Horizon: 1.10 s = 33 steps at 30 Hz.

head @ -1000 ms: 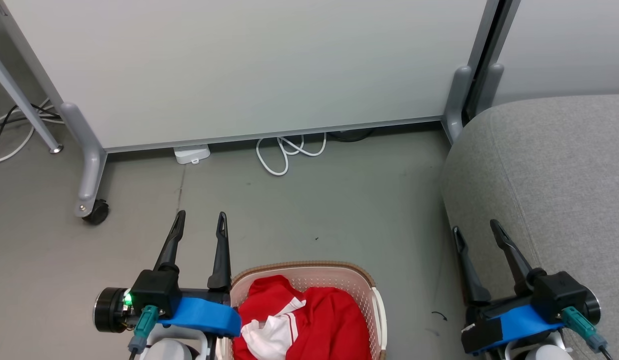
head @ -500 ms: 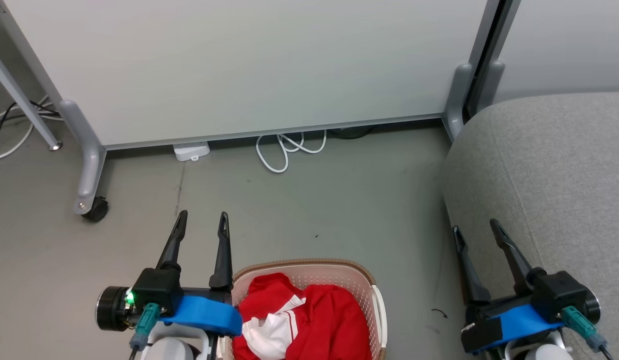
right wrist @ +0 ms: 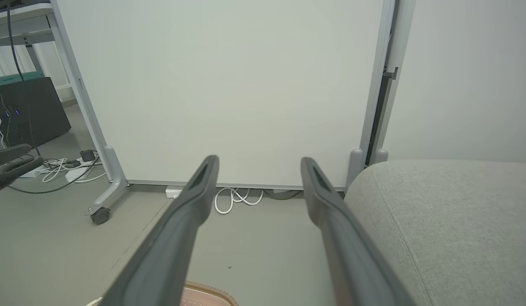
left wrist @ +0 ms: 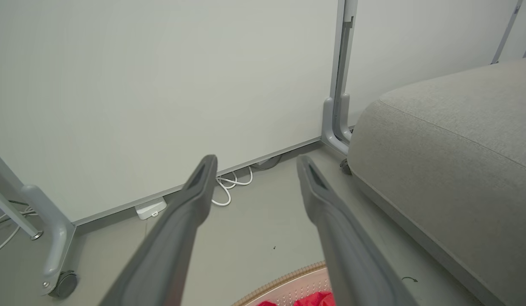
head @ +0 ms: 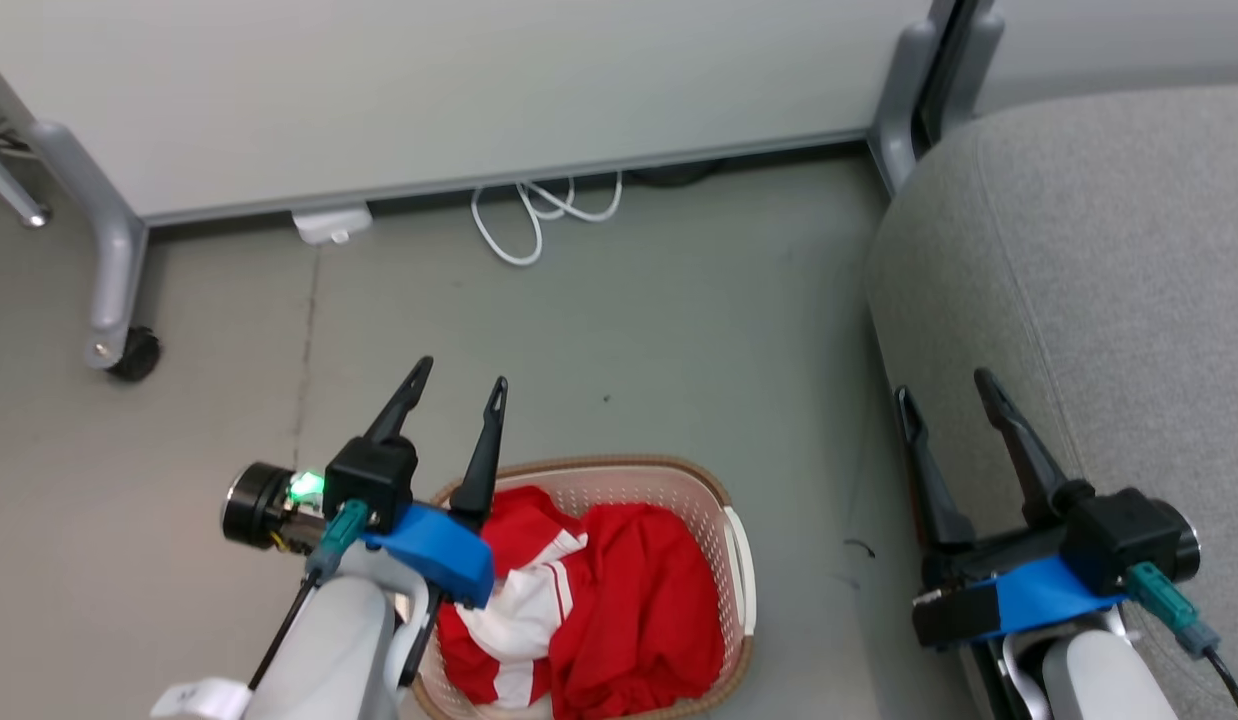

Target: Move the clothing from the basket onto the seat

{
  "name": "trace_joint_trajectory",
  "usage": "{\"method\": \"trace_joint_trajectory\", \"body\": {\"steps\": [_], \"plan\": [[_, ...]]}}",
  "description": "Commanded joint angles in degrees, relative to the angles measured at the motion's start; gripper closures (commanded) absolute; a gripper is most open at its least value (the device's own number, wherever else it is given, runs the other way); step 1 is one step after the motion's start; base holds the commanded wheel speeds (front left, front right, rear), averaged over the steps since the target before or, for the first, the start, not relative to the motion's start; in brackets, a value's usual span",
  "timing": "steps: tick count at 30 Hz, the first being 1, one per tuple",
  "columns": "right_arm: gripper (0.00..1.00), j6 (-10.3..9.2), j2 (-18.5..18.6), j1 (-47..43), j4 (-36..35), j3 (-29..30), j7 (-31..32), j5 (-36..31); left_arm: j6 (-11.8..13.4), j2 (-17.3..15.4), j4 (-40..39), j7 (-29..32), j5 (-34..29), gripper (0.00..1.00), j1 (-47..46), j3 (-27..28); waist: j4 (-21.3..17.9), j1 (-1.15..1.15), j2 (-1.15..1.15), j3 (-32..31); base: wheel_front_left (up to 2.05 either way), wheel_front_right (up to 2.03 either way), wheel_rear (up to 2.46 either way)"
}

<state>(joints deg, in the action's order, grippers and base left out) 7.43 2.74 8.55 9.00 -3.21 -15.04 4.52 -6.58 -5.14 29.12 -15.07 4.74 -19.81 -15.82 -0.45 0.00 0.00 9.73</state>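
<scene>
The cream basket (head: 714, 505) with a brown rim stands on the floor at the bottom centre of the head view. Red clothing fills it: a plain red garment (head: 649, 600) on the right and a red garment with white stripes (head: 514, 610) on the left. My left gripper (head: 459, 375) hovers open above the basket's left rim, its fingers pointing over the floor beyond. My right gripper (head: 944, 385) is open beside the grey seat (head: 1099, 260), over its front left edge. In the left wrist view the left gripper (left wrist: 256, 159) stands open, with the basket rim (left wrist: 284, 282) below and the seat (left wrist: 458, 140) to the right.
A pale grey wheeled partition panel (head: 459, 80) stands behind, with a caster (head: 134, 352) at left. A white cable loop (head: 529, 215) and a white adapter (head: 331, 223) lie on the floor under it. More cables (right wrist: 63, 168) lie at the far left in the right wrist view.
The head camera has tilted down, so the whole scene has shifted up and more of the basket shows. My left gripper has swung rightward toward the basket's rim. Both grippers stay open.
</scene>
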Motion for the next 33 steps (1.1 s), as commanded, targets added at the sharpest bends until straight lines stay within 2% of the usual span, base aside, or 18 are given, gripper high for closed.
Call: {"method": "trace_joint_trajectory", "body": {"steps": [1, 8, 19, 20, 21, 25, 33], "plan": [[0.0, 0.11, 0.26, 1.72, -0.56, -0.14, -0.22, -0.68, -0.47, -0.62, 1.62, -0.16, -0.35, 0.0, -2.58, -0.84, -1.89, 0.0, 0.0, 3.54, 0.0, 0.0, 0.0], [0.0, 0.07, 0.26, 6.45, -1.98, -1.19, -0.22, -0.96, -0.97, -2.52, 10.08, -0.16, -1.25, 0.0, -9.93, -7.02, -5.23, 0.0, 0.0, 10.84, 0.0, 0.0, 0.0], [0.0, 0.07, 0.23, 11.61, -3.8, -2.1, -0.22, -1.37, -0.86, -3.21, 23.61, -0.16, 2.5, 0.0, -18.92, -24.3, -7.73, 0.0, 0.0, 19.82, 0.0, 0.0, 0.0], [0.0, 0.07, 0.23, 11.61, -3.8, -2.1, -0.22, -1.37, -0.86, -3.21, 23.61, -0.16, 2.5, 0.0, -18.92, -24.3, -7.73, 0.0, 0.0, 19.82, 0.0, 0.0, 0.0], [0.0, 0.07, 0.23, 12.46, -4.12, -2.36, -0.22, -1.36, -0.86, -3.14, 26.25, -0.16, 3.37, 0.0, -20.27, -27.62, -8.07, 0.0, 0.0, 21.34, 0.0, 0.0, 0.0], [0.0, 0.07, 0.23, 14.0, -4.78, -2.85, -0.22, -1.41, -0.86, -2.68, 31.57, 0.27, 5.98, 0.0, -22.97, -33.58, -8.75, 0.0, 0.0, 24.36, 0.0, 0.0, 0.0], [0.0, 0.07, 0.23, 16.52, -6.16, -3.25, -0.22, -1.76, -0.86, -2.95, 36.72, 2.55, 12.07, 0.0, -27.11, -41.64, -9.95, 0.0, 0.0, 29.6, 0.0, 0.0, 0.0]]}}
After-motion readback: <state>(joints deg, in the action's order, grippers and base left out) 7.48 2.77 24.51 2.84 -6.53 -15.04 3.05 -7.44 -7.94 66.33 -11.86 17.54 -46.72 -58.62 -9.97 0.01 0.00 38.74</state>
